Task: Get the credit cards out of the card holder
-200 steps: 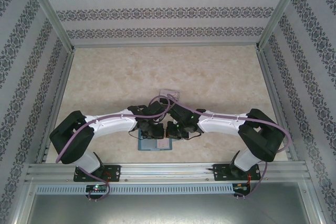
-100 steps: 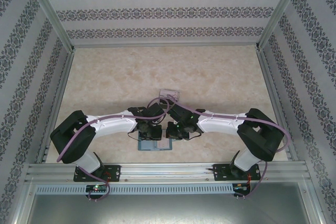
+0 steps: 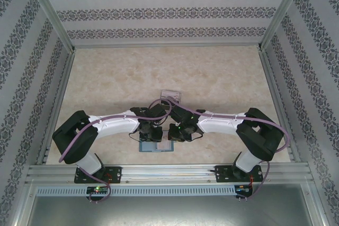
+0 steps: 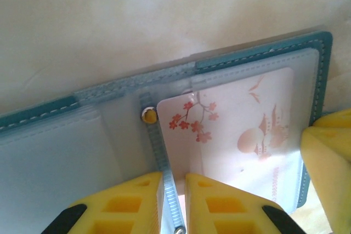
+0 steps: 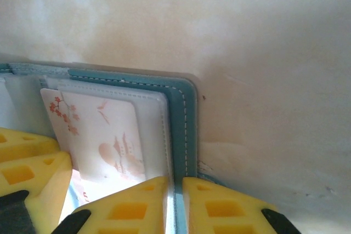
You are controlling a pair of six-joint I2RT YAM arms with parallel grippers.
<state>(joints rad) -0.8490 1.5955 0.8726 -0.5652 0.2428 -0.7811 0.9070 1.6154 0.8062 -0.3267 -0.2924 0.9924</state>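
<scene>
The card holder (image 3: 156, 147) is lying open and flat on the worktop (image 3: 132, 78), close to the near edge and midway between the two arm bases. Both arms are folding inward over it, and their wrists are almost meeting above it. A clear plastic box (image 3: 171, 96) is sitting a little farther back on the worktop, apart from the wallet.

In the left wrist view, the left gripper (image 4: 173, 179) is pointing down at the wallet's centre. Its yellow jaws are standing narrow, with only a slim gap between them, and the grey-blue middle strip with its small stud is running into that gap. Whether the jaws are pinching the strip or only bracketing it cannot be told.

The pale credit card (image 4: 236, 130), printed with pink blossoms, is lying slightly askew among the clear sleeves of the wallet's right half. Whether it is tucked fully into a pocket is unclear.

In the right wrist view, the right gripper (image 5: 174, 183) is bearing down at the wallet's right-hand edge. Its jaws are likewise narrow, and the teal stitched border and the white sleeve edge are passing between them. A firm grip cannot be confirmed. One of its fingers (image 4: 329, 157) is also showing beside the card in the left wrist view.
</scene>
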